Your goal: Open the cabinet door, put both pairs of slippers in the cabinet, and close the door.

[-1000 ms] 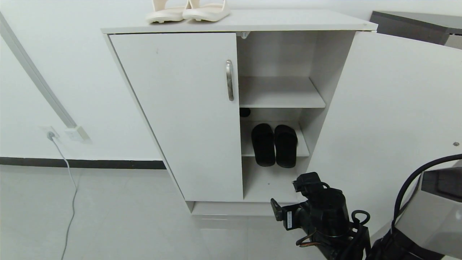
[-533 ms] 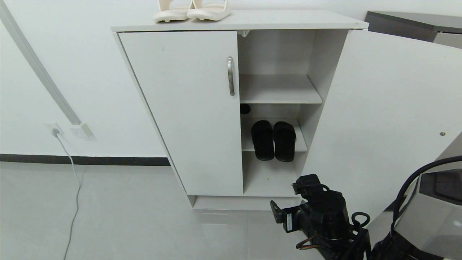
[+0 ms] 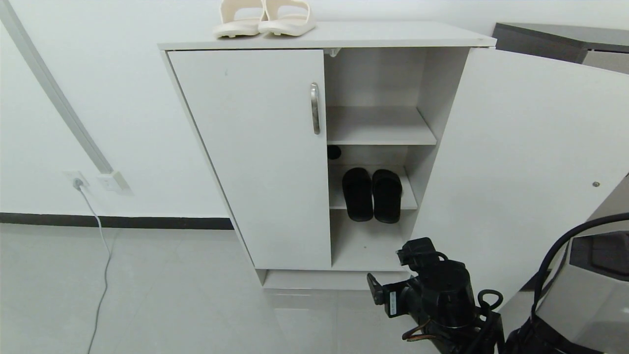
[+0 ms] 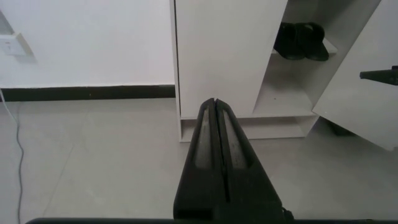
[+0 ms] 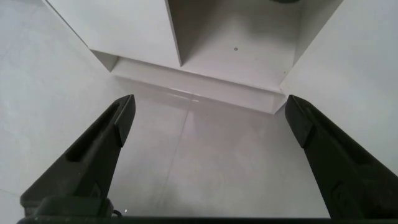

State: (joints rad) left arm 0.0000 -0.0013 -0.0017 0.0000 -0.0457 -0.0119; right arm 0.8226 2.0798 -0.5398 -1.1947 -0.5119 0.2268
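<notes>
Slippers of two pairs are pictured at a white cabinet [image 3: 344, 40] standing on a pale tiled floor [image 3: 147, 295] against a white wall. The black slippers [image 3: 372, 195] are set side by side on the middle shelf [image 3: 410, 199] of the right half, with their near ends reaching just past its front edge. The cream slippers [image 3: 265, 22] are placed side by side on the cabinet's top, toward its left half. The right-hand door [image 3: 516, 162] is swung wide open, while the left-hand door [image 3: 255, 157] is shut, with its metal handle [image 3: 315, 108] set upright along its inner edge. The upper shelf [image 3: 378, 128] and the bottom compartment [image 3: 363, 246] are shown bare. A small dark object [image 3: 333, 152], too hidden to be identified, is glimpsed at the back of the middle compartment, beside the shut door's edge.

The right arm [image 3: 442, 290] is held low over the floor, in front of the open compartment and close to the open door. The right end effector [image 5: 209, 106] is seen with its fingers spread wide apart and nothing between them, aimed down at the cabinet's base and the floor before it. The left end effector [image 4: 214, 107] is seen with its fingers pressed together, nothing gripped, held well back from the cabinet and pointed toward the shut door.

A wall socket [image 3: 76, 182] is fixed low on the wall to the cabinet's left, and a cable [image 3: 100, 255] is trailed from it down across the floor.
</notes>
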